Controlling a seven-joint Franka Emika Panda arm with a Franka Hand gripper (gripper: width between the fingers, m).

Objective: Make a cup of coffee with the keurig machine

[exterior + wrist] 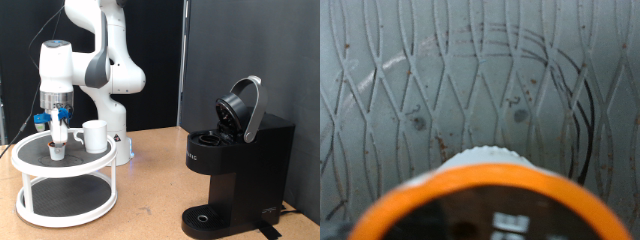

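The black keurig machine (pixel 232 160) stands at the exterior view's right with its rounded lid (pixel 243 108) hinged up and open. The white cup (pixel 95 135) stands on the top tier of a white round rack (pixel 66 163) at the left. My gripper (pixel 60 140) hangs straight down just left of the cup, its fingertips at a small coffee pod (pixel 58 152) on that tier. In the wrist view the pod (pixel 485 200) is very close, with an orange rim and a dark top; my fingers do not show there.
The rack has a lower tier (pixel 65 200) under the top one. The tier's grey patterned mat (pixel 470 80) fills the wrist view. The brown table (pixel 150 210) runs between rack and machine. The round drip tray (pixel 205 218) sits at the machine's base.
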